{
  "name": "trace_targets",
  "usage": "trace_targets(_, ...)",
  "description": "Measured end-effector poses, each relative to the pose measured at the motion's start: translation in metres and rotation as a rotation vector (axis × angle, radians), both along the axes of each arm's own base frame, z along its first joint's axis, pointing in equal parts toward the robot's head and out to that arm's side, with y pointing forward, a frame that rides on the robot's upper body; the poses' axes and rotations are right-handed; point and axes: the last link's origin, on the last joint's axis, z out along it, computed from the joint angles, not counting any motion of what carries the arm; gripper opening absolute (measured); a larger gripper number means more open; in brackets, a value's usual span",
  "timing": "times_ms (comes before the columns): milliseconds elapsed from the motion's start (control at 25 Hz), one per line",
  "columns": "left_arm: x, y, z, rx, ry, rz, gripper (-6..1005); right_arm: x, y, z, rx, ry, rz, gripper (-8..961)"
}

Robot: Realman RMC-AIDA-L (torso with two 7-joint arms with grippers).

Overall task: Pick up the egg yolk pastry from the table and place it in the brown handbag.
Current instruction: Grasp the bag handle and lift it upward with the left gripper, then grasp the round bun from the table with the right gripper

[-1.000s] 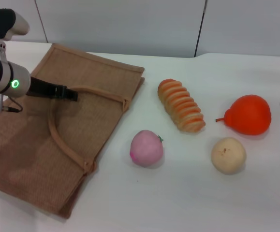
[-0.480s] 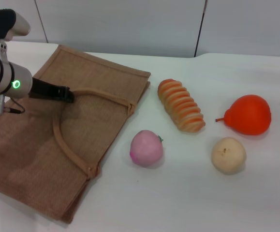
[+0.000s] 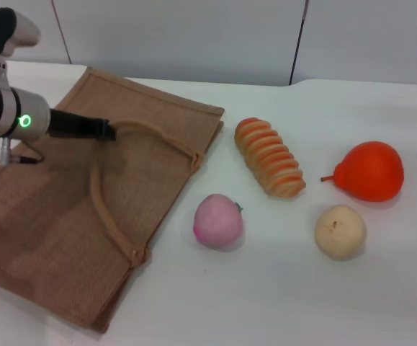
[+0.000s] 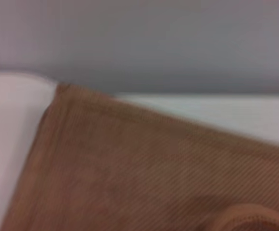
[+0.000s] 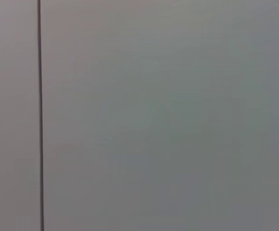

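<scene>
On the right near side of the surface (image 3: pixel 280 303): egg yolk pastry (image 3: pixel 340 231), free, just below the orange pear (image 3: pixel 371 171).
Bag: brown handbag (image 3: pixel 64 216) lies flat on the left; its corner fills the left wrist view (image 4: pixel 144 168).
Left arm: reaches in from the left edge, low over the bag; left tool (image 3: pixel 106 130) pinched shut on the upper bag handle (image 3: pixel 158 137), holding it raised.
Right arm: out of sight.
Between bag and pastry: pink ball (image 3: pixel 218 220) and striped bread loaf (image 3: pixel 269 156), both apart from the pastry.
Change: the handle loop has been drawn taller and narrower than half a second ago; foods unmoved.
</scene>
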Motion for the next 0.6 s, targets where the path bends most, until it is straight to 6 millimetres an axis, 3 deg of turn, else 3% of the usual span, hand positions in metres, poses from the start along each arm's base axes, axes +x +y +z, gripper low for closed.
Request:
trace_targets(320, 0.004, -0.010, 0.027, 0.176, -0.329, -0.196, 128, -0.017, 0.000, -0.015, -0.109, -0.057, 0.110, 878)
trace_targets(600, -0.003, -0.029, 0.052, 0.303, -0.594, -0.342, 129, -0.041, 0.005, -0.028, -0.405, -0.122, 0.318, 878)
